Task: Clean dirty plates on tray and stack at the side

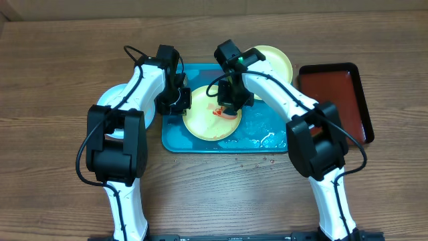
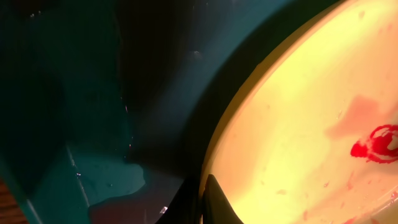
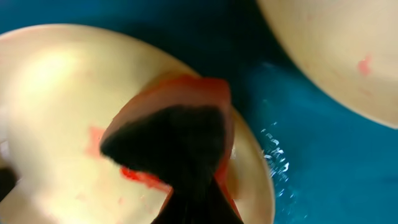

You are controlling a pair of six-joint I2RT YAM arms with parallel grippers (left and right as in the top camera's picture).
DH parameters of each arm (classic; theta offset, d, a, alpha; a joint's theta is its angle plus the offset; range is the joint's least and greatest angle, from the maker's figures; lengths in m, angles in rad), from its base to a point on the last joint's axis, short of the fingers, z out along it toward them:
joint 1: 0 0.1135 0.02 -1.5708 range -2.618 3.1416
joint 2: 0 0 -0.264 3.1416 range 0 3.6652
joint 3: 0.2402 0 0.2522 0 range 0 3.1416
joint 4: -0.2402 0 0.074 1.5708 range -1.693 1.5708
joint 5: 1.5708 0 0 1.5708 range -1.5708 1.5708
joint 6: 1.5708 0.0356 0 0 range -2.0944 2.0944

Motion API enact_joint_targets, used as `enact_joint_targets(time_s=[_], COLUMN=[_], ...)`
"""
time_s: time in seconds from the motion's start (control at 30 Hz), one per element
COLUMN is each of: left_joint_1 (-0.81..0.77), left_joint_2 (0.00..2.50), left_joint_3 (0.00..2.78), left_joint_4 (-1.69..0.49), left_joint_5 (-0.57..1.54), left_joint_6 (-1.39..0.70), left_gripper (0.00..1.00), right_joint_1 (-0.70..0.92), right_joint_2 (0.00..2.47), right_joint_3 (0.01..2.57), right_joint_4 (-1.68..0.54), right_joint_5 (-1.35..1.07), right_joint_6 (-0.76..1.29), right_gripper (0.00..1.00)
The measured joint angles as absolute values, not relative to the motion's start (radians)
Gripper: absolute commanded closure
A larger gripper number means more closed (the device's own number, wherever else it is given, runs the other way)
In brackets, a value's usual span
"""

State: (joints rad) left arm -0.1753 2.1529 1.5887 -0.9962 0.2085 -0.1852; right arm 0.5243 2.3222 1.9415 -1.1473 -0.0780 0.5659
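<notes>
A pale yellow-green plate (image 1: pixel 204 124) lies on the teal tray (image 1: pixel 267 144), with a red smear (image 2: pixel 376 146) near its centre. My left gripper (image 1: pixel 179 100) is shut on this plate's left rim; in the left wrist view the rim runs between the fingertips (image 2: pixel 202 205). My right gripper (image 1: pixel 229 100) is shut on an orange-red sponge with a dark face (image 3: pixel 171 134), pressed on the plate (image 3: pixel 56 93). A second yellow-green plate (image 1: pixel 274 63) lies at the tray's far right corner and carries a small red mark (image 3: pixel 364 62). A pale blue-white plate (image 1: pixel 107 100) sits left of the tray, mostly under the left arm.
A dark-red black-rimmed tray (image 1: pixel 334 94) lies to the right of the teal tray. Water droplets (image 1: pixel 264 138) glisten on the teal tray's right part. Small specks lie on the wooden table (image 1: pixel 257 161) in front of the tray.
</notes>
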Motion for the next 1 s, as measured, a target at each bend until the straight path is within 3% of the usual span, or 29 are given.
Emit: enact_joint_targets(time_s=[0.3,0.63,1.0], left_joint_1=[-0.175,-0.170,-0.170], left_joint_2=[2.153,2.153,2.153], left_joint_3=[1.589,1.588,1.584], left_joint_4=[-0.996,-0.993,-0.987], left_joint_5=[0.208,0.205,0.228], left_joint_6=[-0.186,-0.186,-0.186], left_gripper=[0.96,0.96,0.96], right_joint_1=[0.525,0.568,0.596], right_joint_2=[2.357,2.397,2.403], right_joint_3=[1.942,1.956,1.963], right_joint_4=[-1.122,-0.974,-1.195], right_joint_5=[-0.100,-0.294,-0.396], right_joint_6=[0.590,0.575,0.458], right_gripper=[0.96,0.96,0.96])
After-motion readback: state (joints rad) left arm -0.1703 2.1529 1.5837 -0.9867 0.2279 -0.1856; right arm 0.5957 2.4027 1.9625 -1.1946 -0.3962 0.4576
